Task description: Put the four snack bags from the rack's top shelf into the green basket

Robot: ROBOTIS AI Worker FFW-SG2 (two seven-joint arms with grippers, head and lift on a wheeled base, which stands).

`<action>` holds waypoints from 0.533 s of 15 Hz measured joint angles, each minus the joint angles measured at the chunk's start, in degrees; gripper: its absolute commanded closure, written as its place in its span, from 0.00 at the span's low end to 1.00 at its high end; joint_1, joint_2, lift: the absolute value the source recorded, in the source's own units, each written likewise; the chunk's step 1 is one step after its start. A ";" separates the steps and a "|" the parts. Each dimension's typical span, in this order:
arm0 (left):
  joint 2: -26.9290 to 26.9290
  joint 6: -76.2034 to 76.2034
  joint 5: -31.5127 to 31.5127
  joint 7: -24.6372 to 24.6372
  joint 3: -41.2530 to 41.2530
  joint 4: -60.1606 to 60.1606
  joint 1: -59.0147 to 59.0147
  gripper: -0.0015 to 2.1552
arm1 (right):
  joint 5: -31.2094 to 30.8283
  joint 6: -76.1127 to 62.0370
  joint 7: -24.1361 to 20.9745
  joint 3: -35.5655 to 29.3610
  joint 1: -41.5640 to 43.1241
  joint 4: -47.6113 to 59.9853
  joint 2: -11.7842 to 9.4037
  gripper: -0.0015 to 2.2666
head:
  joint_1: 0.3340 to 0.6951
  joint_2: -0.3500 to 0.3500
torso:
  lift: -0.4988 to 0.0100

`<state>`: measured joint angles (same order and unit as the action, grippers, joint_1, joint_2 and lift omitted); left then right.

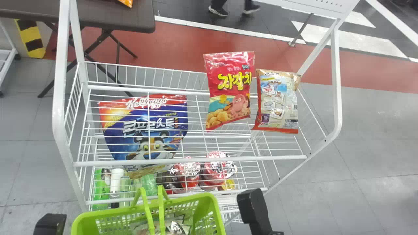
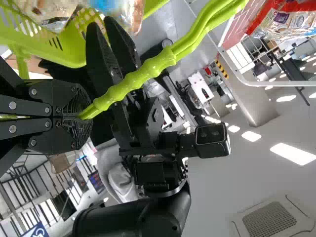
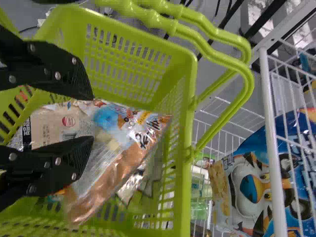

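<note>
Now, in the head view, the green basket (image 1: pixel 215 212) sits before the rack (image 1: pixel 196 161), with the right arm (image 1: pixel 258 212) by its right side and the left arm (image 1: pixel 50 223) by its left. Two snack bags remain on the top shelf: the red bag (image 1: pixel 230 91) near the back edge, right of the middle, and the beige bag (image 1: pixel 276 101) beside it, towards the far right corner. Below, seen through the shelf wires, is a blue cereal bag (image 1: pixel 147 124), best left alone. The white front rail is the bar to clear when reaching for the next bag.

In the left wrist view, the left pincer (image 2: pixel 81 118) is clamped round the green handles (image 2: pixel 143 76). Its job is to keep the basket steady and level, with the handles out of the way.

In the right wrist view, the right pincer (image 3: pixel 92 118) is partly open over a clear-and-brown bag (image 3: pixel 113 143), which lies slanted inside the basket on other packs. The drop looks nearly finished: let the bag settle, open wider, and lift straight out, so that no finger drags the wrapper. Swinging off sideways could catch the rim or the looping handles.
</note>
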<state>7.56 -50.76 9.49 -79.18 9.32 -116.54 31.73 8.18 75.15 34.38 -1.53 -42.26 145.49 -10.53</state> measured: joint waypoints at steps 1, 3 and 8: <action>0.00 0.00 0.00 0.05 0.00 -0.12 0.03 0.73 | 1.88 -1.38 1.18 -1.04 0.02 0.08 0.04 0.02 | 1.00 0.00 | 0.98; 0.01 -0.10 0.00 0.08 -0.02 -0.50 0.19 0.73 | 3.29 -4.48 -0.50 -2.39 0.46 0.59 0.15 0.02 | 1.00 0.00 | 0.98; 0.01 -0.18 -0.47 0.65 0.10 -0.71 0.29 0.73 | 0.08 -33.25 -12.61 -4.00 4.03 -5.91 0.96 0.03 | 1.00 0.00 | 0.98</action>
<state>7.56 -50.94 9.02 -78.53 9.42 -117.25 32.03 8.27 41.89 21.77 -5.53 -38.23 139.58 -9.57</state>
